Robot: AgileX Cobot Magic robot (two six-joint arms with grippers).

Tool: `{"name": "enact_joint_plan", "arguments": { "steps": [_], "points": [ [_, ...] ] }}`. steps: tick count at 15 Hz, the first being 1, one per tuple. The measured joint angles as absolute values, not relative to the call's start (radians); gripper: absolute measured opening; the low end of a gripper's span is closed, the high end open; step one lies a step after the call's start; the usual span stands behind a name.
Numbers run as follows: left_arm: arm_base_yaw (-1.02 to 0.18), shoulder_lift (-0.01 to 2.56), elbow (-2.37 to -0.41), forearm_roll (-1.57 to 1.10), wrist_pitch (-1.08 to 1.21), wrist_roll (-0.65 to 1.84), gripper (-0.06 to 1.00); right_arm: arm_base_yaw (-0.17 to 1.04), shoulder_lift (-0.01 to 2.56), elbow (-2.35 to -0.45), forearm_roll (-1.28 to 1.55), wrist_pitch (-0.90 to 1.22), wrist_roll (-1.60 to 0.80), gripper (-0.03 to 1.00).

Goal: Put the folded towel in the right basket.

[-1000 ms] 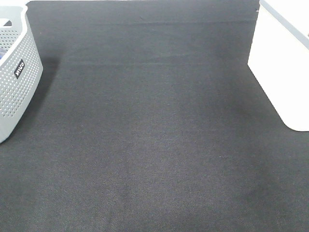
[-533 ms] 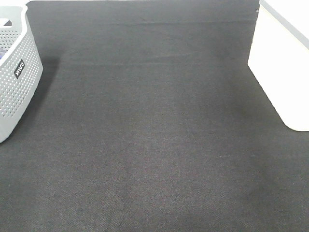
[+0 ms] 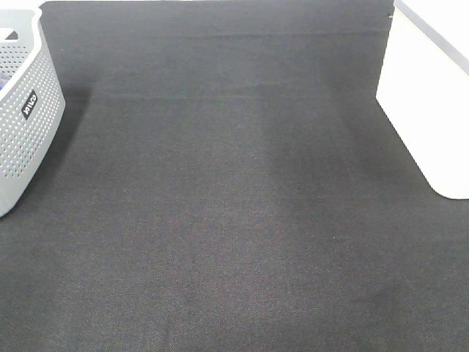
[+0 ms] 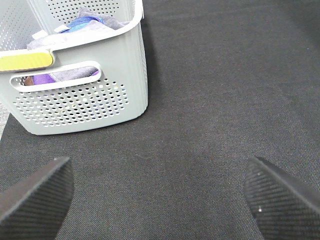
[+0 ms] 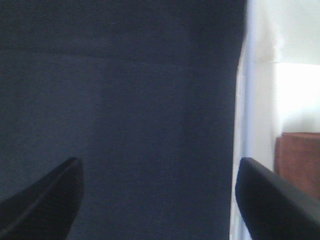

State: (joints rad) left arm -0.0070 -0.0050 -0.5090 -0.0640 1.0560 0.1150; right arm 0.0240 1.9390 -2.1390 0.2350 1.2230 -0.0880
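Observation:
No folded towel lies on the black mat (image 3: pixel 234 205). The grey perforated basket (image 3: pixel 22 125) at the left holds purple, blue and grey cloths (image 4: pixel 75 27), seen in the left wrist view; I cannot tell which is the towel. The white right basket (image 3: pixel 432 110) stands at the right edge. Neither gripper shows in the exterior high view. My left gripper (image 4: pixel 160 192) is open and empty over the mat, short of the grey basket (image 4: pixel 90 100). My right gripper (image 5: pixel 160 195) is open and empty over the mat beside a white surface (image 5: pixel 260 100).
The grey basket has a yellow strip on its handle (image 4: pixel 25 61). A brown object (image 5: pixel 297 160) shows beyond the white surface in the right wrist view.

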Motion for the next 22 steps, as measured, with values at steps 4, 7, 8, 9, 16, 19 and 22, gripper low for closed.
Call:
{"name": "enact_joint_plan", "arguments": {
  "steps": [4,7,8,9,16,19,22],
  "points": [
    [-0.007,-0.005,-0.509,-0.064,1.056,0.115,0.87,0.114,1.811,-2.094,0.105,1.221,-0.036,0.78],
    [-0.007,-0.005,-0.509,-0.064,1.056,0.115,0.87,0.114,1.643,-1.876,0.088,1.221,-0.034,0.78],
    [-0.007,-0.005,-0.509,-0.064,1.056,0.115,0.87,0.114,1.576,-1.783,0.085,1.221,-0.034,0.78],
    [-0.007,-0.005,-0.509,-0.064,1.056,0.115,0.87,0.114,1.514,-1.686,0.084,1.221,-0.034,0.78],
    [-0.007,-0.005,-0.509,-0.064,1.056,0.115,0.87,0.114,1.076,-1.03,0.065,1.22,-0.034,0.78],
    [-0.007,-0.005,-0.509,-0.064,1.056,0.115,0.87,0.114,0.874,-0.794,0.063,1.221,-0.034,0.78],
    [-0.007,-0.005,-0.509,-0.064,1.056,0.115,0.87,0.114,0.638,-0.615,0.049,1.221,-0.035,0.78]
  ]
}}
